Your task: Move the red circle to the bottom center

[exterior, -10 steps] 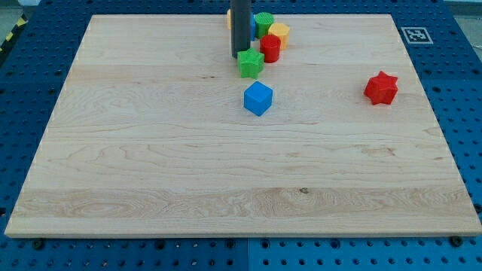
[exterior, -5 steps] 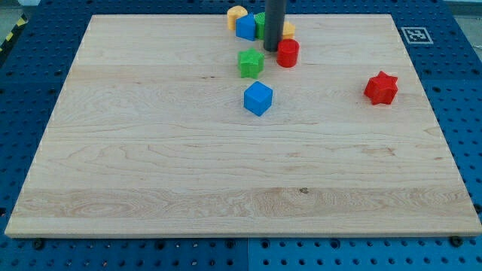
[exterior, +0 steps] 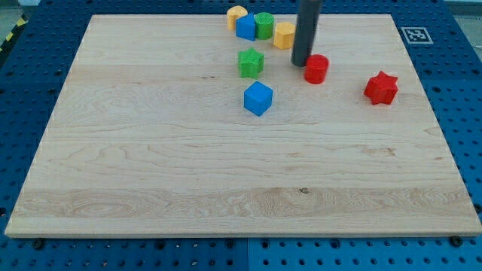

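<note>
Red circle point(exterior: 316, 68) sits near the view's top, right of middle, and your bare tip point(exterior: 301, 64), holding nothing, touches its upper-left side so you can push it down.

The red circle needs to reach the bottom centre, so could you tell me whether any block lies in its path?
Nothing visible does. My tip sits against the red circle at its upper left. The blue cube lies left of the path, and the red star right of it.
</note>
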Controlling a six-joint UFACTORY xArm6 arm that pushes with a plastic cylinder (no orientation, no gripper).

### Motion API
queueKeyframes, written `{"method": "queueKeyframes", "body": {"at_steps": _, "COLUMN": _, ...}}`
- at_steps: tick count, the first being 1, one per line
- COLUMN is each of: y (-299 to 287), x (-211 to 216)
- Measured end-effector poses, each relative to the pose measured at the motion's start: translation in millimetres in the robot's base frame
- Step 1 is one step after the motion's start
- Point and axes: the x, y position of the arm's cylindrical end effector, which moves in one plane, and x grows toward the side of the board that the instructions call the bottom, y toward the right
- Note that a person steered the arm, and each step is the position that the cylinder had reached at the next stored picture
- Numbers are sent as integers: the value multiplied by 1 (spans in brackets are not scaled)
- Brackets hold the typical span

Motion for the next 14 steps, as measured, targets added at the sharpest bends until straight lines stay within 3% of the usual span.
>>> {"method": "queueKeyframes", "body": {"at_steps": 2, "y": 38, "x": 15}}
{"method": "queueKeyframes", "body": {"at_steps": 7, "y": 38, "x": 136}}
{"method": "queueKeyframes", "body": {"at_steps": 8, "y": 45, "x": 142}}
{"method": "queueKeyframes", "body": {"at_steps": 10, "y": 80, "x": 134}}
{"method": "queueKeyframes", "body": {"at_steps": 14, "y": 44, "x": 37}}
